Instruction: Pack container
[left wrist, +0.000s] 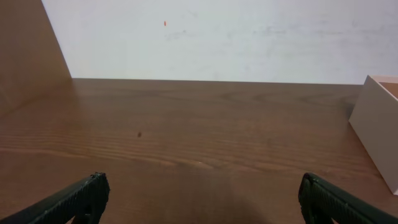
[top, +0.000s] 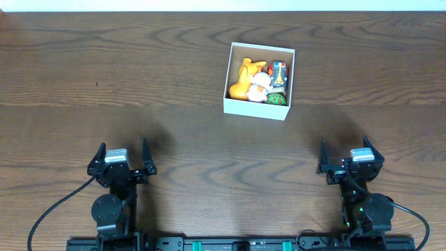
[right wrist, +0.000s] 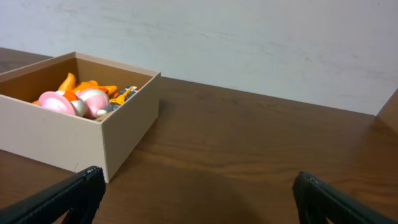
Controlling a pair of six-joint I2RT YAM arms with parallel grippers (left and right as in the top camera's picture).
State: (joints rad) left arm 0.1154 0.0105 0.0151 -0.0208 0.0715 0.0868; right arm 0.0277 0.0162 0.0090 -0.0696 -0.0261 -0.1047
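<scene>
The container [top: 235, 105] is a square white box with a tan inside, standing at the far middle of the table. It holds several toys: an orange one [top: 245, 78], a white and pink one [top: 260, 85], a striped one [top: 278, 72] and a green ball [top: 277, 100]. The right wrist view shows the box [right wrist: 68, 140] at its left with the toys inside; the left wrist view shows only its white corner [left wrist: 377, 127] at the right. My left gripper [top: 122, 156] is open and empty near the front left. My right gripper [top: 347, 155] is open and empty near the front right.
The wooden table [top: 139, 84] reaches a white wall at the back. Black cables run from both grippers toward the front edge.
</scene>
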